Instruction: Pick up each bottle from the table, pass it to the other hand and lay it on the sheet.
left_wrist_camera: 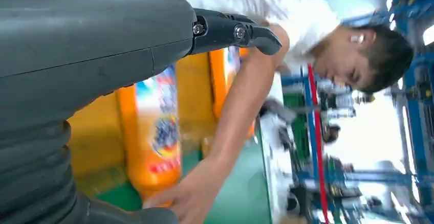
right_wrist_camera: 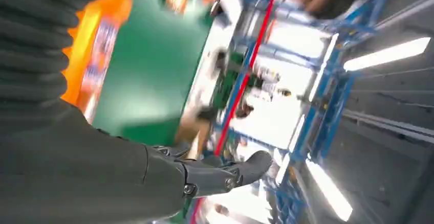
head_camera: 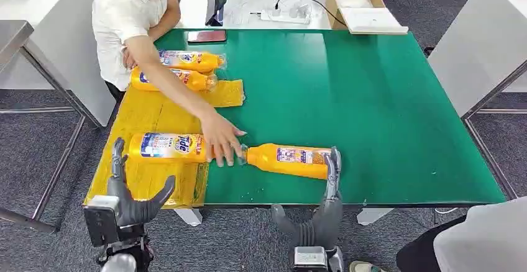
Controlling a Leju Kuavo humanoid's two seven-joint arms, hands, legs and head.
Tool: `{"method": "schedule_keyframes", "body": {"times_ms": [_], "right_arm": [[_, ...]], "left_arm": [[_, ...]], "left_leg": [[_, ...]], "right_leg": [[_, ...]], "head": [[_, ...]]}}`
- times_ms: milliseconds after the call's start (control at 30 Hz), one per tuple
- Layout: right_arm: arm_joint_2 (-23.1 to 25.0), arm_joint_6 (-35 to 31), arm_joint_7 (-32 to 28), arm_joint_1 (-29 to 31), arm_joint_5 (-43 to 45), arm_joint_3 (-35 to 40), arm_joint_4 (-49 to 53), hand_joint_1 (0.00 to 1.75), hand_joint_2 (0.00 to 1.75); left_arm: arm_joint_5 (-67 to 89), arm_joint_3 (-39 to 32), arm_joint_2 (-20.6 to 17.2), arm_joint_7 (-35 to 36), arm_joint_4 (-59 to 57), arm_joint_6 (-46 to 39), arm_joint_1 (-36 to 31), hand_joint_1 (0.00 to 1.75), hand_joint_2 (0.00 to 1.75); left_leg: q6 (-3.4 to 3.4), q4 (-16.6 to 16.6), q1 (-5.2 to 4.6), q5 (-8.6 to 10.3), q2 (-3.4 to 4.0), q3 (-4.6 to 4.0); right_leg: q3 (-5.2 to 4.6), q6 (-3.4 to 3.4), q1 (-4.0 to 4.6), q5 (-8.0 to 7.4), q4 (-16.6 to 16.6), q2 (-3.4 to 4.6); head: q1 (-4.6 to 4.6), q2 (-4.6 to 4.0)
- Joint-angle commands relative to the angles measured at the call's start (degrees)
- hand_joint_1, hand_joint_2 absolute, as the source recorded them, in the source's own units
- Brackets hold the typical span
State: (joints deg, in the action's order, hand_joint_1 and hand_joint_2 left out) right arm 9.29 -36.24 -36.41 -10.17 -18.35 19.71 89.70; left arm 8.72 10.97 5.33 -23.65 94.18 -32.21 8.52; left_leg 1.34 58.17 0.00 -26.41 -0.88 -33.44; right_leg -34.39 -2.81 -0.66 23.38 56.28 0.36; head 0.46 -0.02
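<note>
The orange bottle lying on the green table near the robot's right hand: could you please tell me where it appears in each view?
Head view: the orange bottle lies on the green table by the near edge, against the right hand.
Left wrist view: I cannot pick it out with confidence.
Right wrist view: a blurred orange strip beside the hand's ribbed cover.
Shared landmark: the green table.

the near bottle (head_camera: 168,146) on the sheet apparently reads "tide".
</note>
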Motion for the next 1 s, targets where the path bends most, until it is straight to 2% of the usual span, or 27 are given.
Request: {"method": "schedule_keyframes", "body": {"times_ms": [33, 267, 433, 500, 600, 1000], "right_arm": [[-6.80, 4.08, 9.43, 1.97, -11.83, -8.73, -5.38, 0.00, 1.75], [-10.45, 10.05, 15.07, 14.62, -18.24, -13.79, -21.88, 0.00, 1.75], [-10.57, 10.85, 16.17, 15.00, -19.51, -13.18, -23.15, 0.00, 1.75], [-11.69, 11.98, 18.49, 17.46, -22.59, -12.10, -27.79, 0.00, 1.75], [-11.46, 12.82, 18.44, 20.87, -23.30, -11.87, -34.91, 0.00, 1.75], [-11.20, 12.92, 18.33, 21.21, -23.34, -11.66, -35.49, 0.00, 1.75]], "left_arm": [[11.56, 1.16, 1.93, 0.22, -1.02, -5.14, 3.01, 0.00, 1.75], [12.36, 6.31, 1.44, 0.06, -3.09, -4.03, -0.39, 0.00, 1.75], [11.86, 6.62, 1.27, 0.08, -3.02, -3.79, -0.56, 0.00, 1.75], [11.37, 7.56, 1.39, -0.08, -3.88, -3.16, -1.50, 0.00, 1.75], [10.11, 9.35, 1.90, -0.34, -5.90, -1.82, -3.20, 0.00, 1.75], [10.10, 9.46, 2.03, -0.36, -6.50, -1.93, -3.37, 0.00, 1.75]], "left_leg": [[-0.03, -0.07, 0.01, -0.08, 0.00, 0.26], [0.00, -0.13, -0.06, 0.06, 0.01, 0.21], [0.05, -0.10, -0.09, 0.09, -0.03, 0.24], [0.04, -0.07, -0.05, 0.06, 0.01, 0.24], [0.04, -0.10, -0.05, 0.07, 0.04, 0.30], [0.03, -0.08, -0.09, 0.06, 0.02, 0.22]], "right_leg": [[0.30, 0.05, 0.03, 0.08, -0.10, -0.09], [0.28, 0.03, -0.04, -0.09, -0.18, -0.02], [0.29, 0.03, -0.06, -0.08, -0.12, -0.08], [0.28, 0.03, -0.02, -0.07, -0.11, -0.02], [0.34, 0.03, -0.02, -0.08, -0.14, -0.01], [0.26, 0.04, -0.06, -0.05, -0.07, -0.02]], "head": [[0.00, 0.00], [0.00, 0.00], [0.02, 0.00], [0.00, 0.00], [-0.02, 0.00], [-0.02, 0.00]]}}
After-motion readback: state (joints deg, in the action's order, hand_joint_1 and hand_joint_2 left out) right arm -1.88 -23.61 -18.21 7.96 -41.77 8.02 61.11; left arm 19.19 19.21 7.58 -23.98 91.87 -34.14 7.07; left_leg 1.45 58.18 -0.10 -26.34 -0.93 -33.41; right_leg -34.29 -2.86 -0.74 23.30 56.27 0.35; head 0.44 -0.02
